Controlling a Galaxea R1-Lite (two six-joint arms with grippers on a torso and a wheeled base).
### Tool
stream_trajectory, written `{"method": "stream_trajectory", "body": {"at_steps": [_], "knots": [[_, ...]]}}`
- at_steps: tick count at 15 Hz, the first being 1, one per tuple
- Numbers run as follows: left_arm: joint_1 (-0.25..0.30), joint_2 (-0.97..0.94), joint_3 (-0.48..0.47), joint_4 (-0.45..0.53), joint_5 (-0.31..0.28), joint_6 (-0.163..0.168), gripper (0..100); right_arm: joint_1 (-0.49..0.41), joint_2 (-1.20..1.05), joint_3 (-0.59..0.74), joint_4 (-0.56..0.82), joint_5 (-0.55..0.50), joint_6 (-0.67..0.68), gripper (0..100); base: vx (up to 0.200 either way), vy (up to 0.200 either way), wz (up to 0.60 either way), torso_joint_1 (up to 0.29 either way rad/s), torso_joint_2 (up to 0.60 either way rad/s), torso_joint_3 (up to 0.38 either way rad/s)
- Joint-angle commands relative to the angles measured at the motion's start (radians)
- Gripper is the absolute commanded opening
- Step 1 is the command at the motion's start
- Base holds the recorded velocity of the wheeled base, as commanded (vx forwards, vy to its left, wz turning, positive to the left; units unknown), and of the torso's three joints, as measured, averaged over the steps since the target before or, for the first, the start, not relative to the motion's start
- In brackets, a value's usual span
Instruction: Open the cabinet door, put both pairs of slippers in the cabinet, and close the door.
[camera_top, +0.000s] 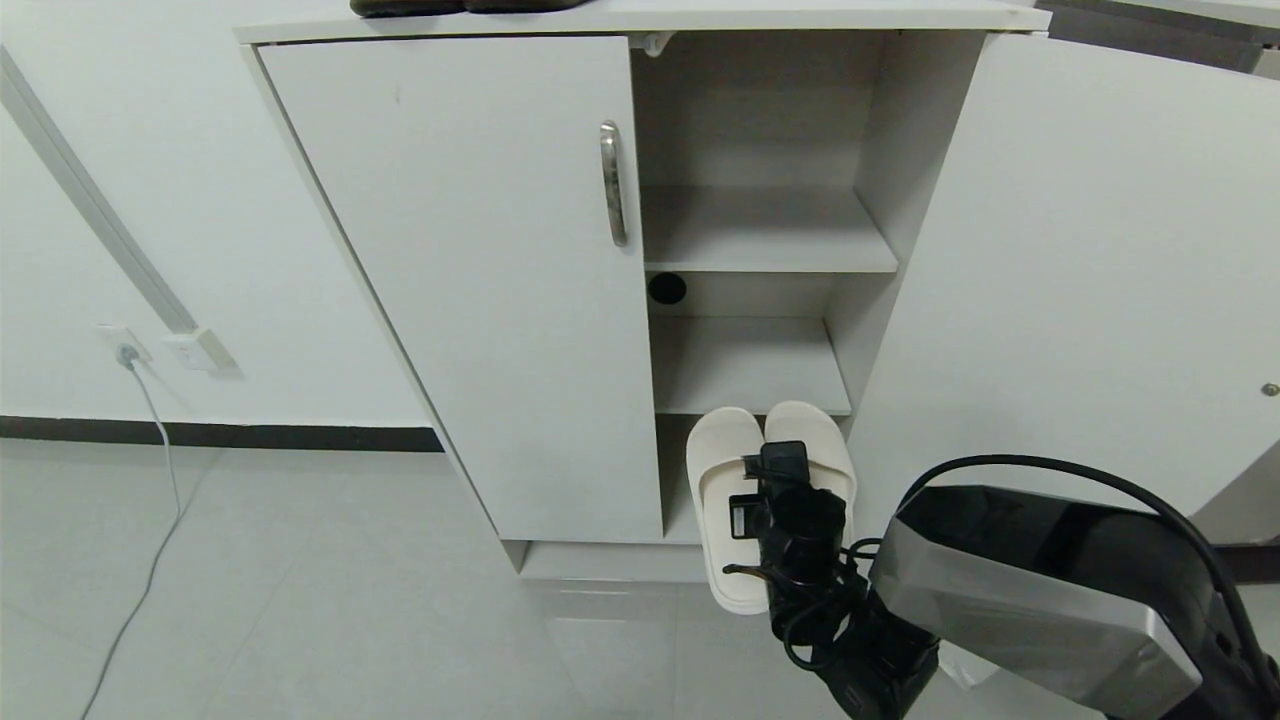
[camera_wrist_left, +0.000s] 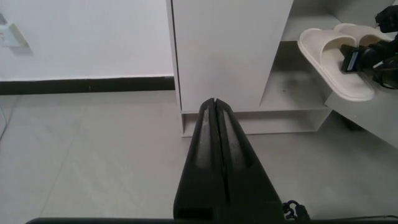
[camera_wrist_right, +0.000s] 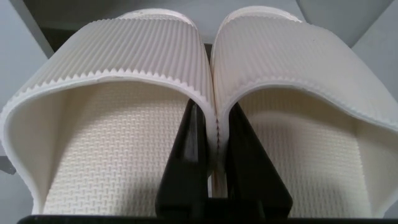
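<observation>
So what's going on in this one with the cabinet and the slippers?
The right gripper is shut on the white slippers, pinching their inner straps together, and holds them at the mouth of the bottom compartment of the cabinet, heels out past the front. The right door stands open; the left door is shut. Something dark, likely the other pair, lies on the cabinet top. The left gripper is shut and empty, over the floor.

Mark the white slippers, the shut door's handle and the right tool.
white slippers (camera_top: 716, 455), head view, strap of the left one.
door handle (camera_top: 612, 185), head view, middle of the bar.
right tool (camera_wrist_right: 214, 121), right wrist view, midway between its fingertips, clamped on the slippers' inner edges.
</observation>
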Motion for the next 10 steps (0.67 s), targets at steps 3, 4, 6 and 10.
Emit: {"method": "stream_trajectory", "body": {"at_steps": [3, 4, 6, 10], "knots": [[0.000, 0.002, 0.000, 0.000, 0.000, 0.000, 0, -0.002, -0.012, 0.000, 0.002, 0.000, -0.001, 0, 0.000, 0.000, 0.00, 0.000, 0.00, 0.000], [0.000, 0.002, 0.000, 0.000, 0.000, 0.000, 0, -0.002, -0.015, 0.000, -0.003, 0.000, -0.009, 0, 0.000, 0.000, 0.00, 0.000, 0.00, 0.000], [0.000, 0.002, 0.000, 0.001, 0.000, 0.001, 0, -0.003, -0.029, 0.005, -0.004, 0.000, -0.012, 0, 0.200, 0.000, 0.00, 0.000, 0.00, 0.002], [0.000, 0.002, 0.000, 0.000, 0.000, 0.000, 0, -0.003, -0.030, 0.005, -0.003, 0.000, -0.014, 0, 0.200, 0.000, 0.00, 0.001, 0.00, 0.004]]}}
